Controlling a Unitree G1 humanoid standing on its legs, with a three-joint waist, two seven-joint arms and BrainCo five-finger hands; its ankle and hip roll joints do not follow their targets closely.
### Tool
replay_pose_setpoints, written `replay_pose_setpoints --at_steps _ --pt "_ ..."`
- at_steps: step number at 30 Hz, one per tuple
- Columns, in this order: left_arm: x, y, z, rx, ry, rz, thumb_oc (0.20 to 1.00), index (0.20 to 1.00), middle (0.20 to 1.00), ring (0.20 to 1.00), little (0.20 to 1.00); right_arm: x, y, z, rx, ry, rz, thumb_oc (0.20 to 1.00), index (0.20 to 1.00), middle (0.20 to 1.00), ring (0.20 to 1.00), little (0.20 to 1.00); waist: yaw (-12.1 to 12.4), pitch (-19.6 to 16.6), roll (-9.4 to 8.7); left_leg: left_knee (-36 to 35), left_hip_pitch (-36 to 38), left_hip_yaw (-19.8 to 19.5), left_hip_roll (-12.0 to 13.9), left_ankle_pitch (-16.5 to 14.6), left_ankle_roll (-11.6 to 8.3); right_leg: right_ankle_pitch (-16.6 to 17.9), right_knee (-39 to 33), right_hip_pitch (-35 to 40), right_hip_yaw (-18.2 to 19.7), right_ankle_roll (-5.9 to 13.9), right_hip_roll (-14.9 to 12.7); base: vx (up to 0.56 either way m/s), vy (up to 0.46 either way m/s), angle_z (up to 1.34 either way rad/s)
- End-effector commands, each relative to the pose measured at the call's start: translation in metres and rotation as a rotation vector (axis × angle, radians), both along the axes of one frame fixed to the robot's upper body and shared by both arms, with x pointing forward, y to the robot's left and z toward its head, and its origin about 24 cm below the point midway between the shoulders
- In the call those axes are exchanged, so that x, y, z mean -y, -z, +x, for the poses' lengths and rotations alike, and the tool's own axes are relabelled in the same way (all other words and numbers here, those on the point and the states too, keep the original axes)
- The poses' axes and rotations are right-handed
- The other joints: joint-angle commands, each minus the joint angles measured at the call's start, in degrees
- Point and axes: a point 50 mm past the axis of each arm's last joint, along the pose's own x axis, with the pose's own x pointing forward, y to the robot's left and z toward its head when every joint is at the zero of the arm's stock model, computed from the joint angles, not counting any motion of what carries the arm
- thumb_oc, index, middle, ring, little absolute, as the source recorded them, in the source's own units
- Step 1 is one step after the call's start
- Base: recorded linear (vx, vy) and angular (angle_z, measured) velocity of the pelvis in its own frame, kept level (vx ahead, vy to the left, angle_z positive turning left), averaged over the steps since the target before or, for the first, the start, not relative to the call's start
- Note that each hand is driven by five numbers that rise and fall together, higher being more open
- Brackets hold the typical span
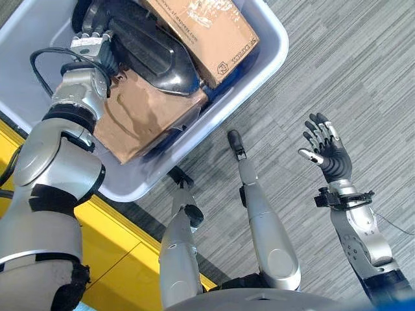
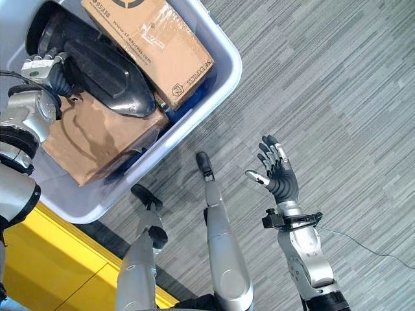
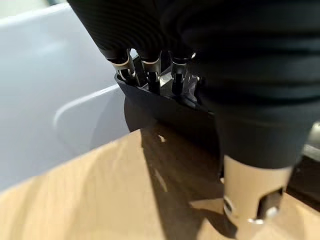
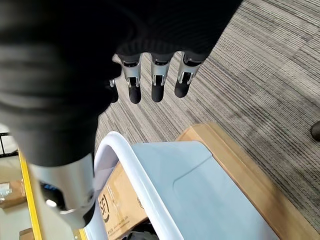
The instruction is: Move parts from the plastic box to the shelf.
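The left hand (image 1: 97, 40) was down inside the plastic box (image 1: 272, 39), at the upper left of the head views. Its fingers (image 3: 150, 75) hooked over the raised edge of the black moulded part (image 1: 152, 55), and its thumb (image 3: 250, 200) stood apart above the brown cardboard beneath, so the hand was judged to be open at that part rather than holding it firmly.

The black part lay on top of a crumpled cardboard package (image 1: 139, 116). It touched the printed cardboard carton (image 1: 204, 26) on its far side and sat just beside the box wall nearest the left arm. The hand met the part at the end nearest that wall, not at its middle.

To perform the grasp well, it was judged that the thumb should be brought under or against the rim opposite the fingers before any lift. The part is long and glossy, and an end grip may let it swing or slip. A straight upward lift would keep it off the carton and the box rim.

A raised yellow rack stood beside the box.

The right hand (image 1: 327, 152) hung well apart over the grey carpet (image 1: 350, 58), fingers spread and relaxed, holding nothing.
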Motion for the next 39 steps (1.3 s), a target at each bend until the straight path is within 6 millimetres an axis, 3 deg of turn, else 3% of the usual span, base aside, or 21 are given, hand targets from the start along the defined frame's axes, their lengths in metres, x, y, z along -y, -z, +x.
replay_pose_setpoints --at_steps 1,4,14,15,17,20,26,28,30,31,36,39 --pt "-0.029 -0.014 -0.013 0.091 -0.07 -0.253 1.0 1.0 1.0 1.0 1.0 0.008 -0.013 -0.008 0.071 0.018 0.057 1.0 1.0 1.0 1.0 1.0 -1.81 1.49 -0.72 12.18 0.43 -4.25 0.51 -12.78 -1.75 -10.48 11.67 -0.2 1.35 4.45 -1.79 0.0 0.0 0.0" --pt "-0.01 0.003 -0.004 0.145 0.03 -0.475 1.0 1.0 1.0 1.0 1.0 0.007 -0.008 -0.01 0.054 0.026 0.063 1.0 1.0 1.0 1.0 1.0 -1.39 1.49 -0.48 12.2 0.61 -4.84 0.22 -12.69 -1.8 -10.43 11.53 0.46 1.09 4.23 -1.87 0.0 0.0 0.0" --pt "0.04 0.044 0.011 0.168 0.206 -0.813 1.0 1.0 1.0 1.0 1.0 0.004 -0.012 -0.007 0.065 0.045 0.034 1.0 1.0 1.0 1.0 1.0 -0.44 1.5 -0.3 12.18 1.2 -5.91 -0.31 -12.64 -1.81 -10.48 11.43 2.19 0.27 3.97 -2.21 -0.01 -0.006 0.07" --pt "0.049 0.055 0.012 0.196 0.251 -0.96 1.0 1.0 1.0 1.0 1.0 0.003 -0.014 -0.005 0.075 0.054 0.034 1.0 1.0 1.0 1.0 1.0 0.05 1.51 0.01 12.04 1.4 -6.18 -0.54 -12.63 -1.71 -10.47 11.29 2.53 0.15 3.91 -2.39 -0.01 0.003 0.07" --pt "0.055 0.057 0.011 0.185 0.289 -0.96 1.0 1.0 1.0 1.0 1.0 0.004 -0.015 -0.005 0.077 0.061 0.027 1.0 1.0 1.0 1.0 1.0 0.23 1.52 0.22 11.93 1.5 -6.39 -0.65 -12.51 -1.71 -10.42 11.21 2.76 -0.02 3.88 -2.53 -0.01 0.004 0.1" --pt "0.082 0.068 0.005 0.174 0.449 -1.049 1.0 1.0 1.0 1.0 1.0 0.004 -0.019 -0.004 0.084 0.077 0.008 1.0 1.0 1.0 1.0 1.0 1.3 1.52 0.75 11.63 1.94 -6.87 -1.07 -12.25 -1.6 -10.46 11.2 3.49 -0.59 3.73 -2.88 -0.01 0.008 0.12" --pt "0.089 0.093 -0.016 0.19 0.538 -1.268 1.0 1.0 1.0 1.0 1.0 0.002 -0.019 -0.004 0.078 0.096 -0.006 1.0 1.0 1.0 1.0 1.0 2.32 1.52 1.02 10.72 3.22 -7.08 -1.55 -11.88 -1.43 -10.36 10.97 4.52 -0.94 3.59 -3.22 -0.01 0.018 0.06" --pt "0.087 0.116 -0.036 0.196 0.552 -1.443 1.0 1.0 1.0 1.0 1.0 0.0 -0.018 -0.005 0.065 0.103 -0.015 1.0 1.0 1.0 1.0 1.0 2.89 1.52 0.97 9.69 4.79 -6.85 -1.69 -11.33 -1.49 -10.33 10.51 5.67 -1.18 3.53 -3.52 0.0 0.031 -0.04" --pt "0.086 0.121 -0.041 0.187 0.553 -1.468 1.0 1.0 1.0 1.0 1.0 -0.001 -0.018 -0.006 0.065 0.104 -0.015 1.0 1.0 1.0 1.0 1.0 2.87 1.52 0.88 9.5 5.07 -6.88 -1.68 -11.21 -1.51 -10.32 10.36 5.99 -1.21 3.54 -3.57 0.0 0.008 -0.02" --pt "0.09 0.133 -0.051 0.167 0.555 -1.536 1.0 1.0 1.0 1.0 1.0 -0.001 -0.019 -0.006 0.063 0.105 -0.021 1.0 1.0 1.0 1.0 1.0 3.03 1.52 0.67 9.51 5.45 -6.94 -1.59 -11.17 -1.47 -10.31 10.3 6.3 -1.32 3.51 -3.55 0.0 0.0 0.0" --pt "0.092 0.155 -0.063 0.14 0.515 -1.626 1.0 1.0 1.0 1.0 1.0 -0.002 -0.02 -0.007 0.061 0.104 -0.025 1.0 1.0 1.0 1.0 1.0 3.23 1.52 0.27 9.1 6.57 -6.94 -1.54 -11.06 -1.46 -10.4 10.29 7.06 -1.39 3.41 -3.51 0.0 0.0 0.01" --pt "0.091 0.179 -0.072 0.128 0.432 -1.724 1.0 1.0 1.0 1.0 1.0 -0.002 -0.022 -0.006 0.067 0.112 -0.025 1.0 1.0 1.0 1.0 1.0 3.34 1.52 -0.3 8.65 7.72 -6.76 -1.35 -10.97 -1.4 -10.49 10.18 7.92 -1.5 3.38 -3.41 0.0 0.004 -0.01"
